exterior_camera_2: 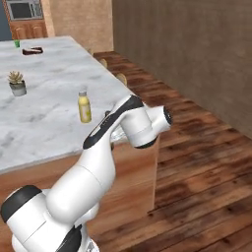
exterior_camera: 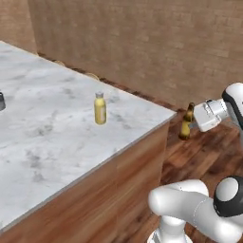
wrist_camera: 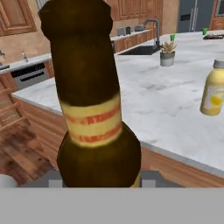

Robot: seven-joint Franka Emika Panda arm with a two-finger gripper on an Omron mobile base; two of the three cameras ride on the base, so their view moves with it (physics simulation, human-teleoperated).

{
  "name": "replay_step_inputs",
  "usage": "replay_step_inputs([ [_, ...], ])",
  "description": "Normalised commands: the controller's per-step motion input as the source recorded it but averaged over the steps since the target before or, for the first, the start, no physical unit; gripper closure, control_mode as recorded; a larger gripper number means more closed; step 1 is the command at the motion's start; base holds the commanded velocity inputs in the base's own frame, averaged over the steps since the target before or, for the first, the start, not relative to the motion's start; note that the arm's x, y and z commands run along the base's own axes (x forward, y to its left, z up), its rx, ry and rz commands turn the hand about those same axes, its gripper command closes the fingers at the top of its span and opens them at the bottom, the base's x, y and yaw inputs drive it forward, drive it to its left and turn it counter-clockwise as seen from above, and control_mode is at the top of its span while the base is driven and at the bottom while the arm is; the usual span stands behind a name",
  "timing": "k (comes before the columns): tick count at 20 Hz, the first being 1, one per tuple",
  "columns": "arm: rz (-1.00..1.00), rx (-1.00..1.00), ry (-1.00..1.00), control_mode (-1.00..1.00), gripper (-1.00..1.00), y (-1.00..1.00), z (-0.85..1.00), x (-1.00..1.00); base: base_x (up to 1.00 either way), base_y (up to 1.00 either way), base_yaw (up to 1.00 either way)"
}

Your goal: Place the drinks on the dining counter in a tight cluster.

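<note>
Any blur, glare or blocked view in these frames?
Hand view: brown bottle looms huge and soft, hiding the left of the scene; yellow bottle is cut by the right edge. Right base view: the arm blocks the hand. Left base view: flat even light, no glare on the dining counter.

Brick wall (exterior_camera: 142, 42) runs behind the wood plank floor (exterior_camera_2: 197, 162); wooden cabinets (wrist_camera: 15, 17) sit above a dishwasher (wrist_camera: 30, 74).

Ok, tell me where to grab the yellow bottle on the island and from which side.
Grip the yellow bottle around its straight body, below the pale cap. It stands upright on the marble counter with open space all round, so a level approach from the near counter edge suits it. The end effector is shut on the brown bottle, which must be set down first.
</note>
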Motion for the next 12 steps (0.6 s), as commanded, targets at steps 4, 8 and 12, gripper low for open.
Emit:
replay_step_inputs([
  [4,0.00,0.00,0.00,1.00,1.00,0.00,0.00,0.00,0.86,-1.00,0.34],
  [8,0.00,0.00,0.00,1.00,1.00,0.00,0.00,0.00,0.56,-1.00,0.22],
  [12,0.00,0.00,0.00,1.00,1.00,0.00,0.00,0.00,0.56,-1.00,0.16],
])
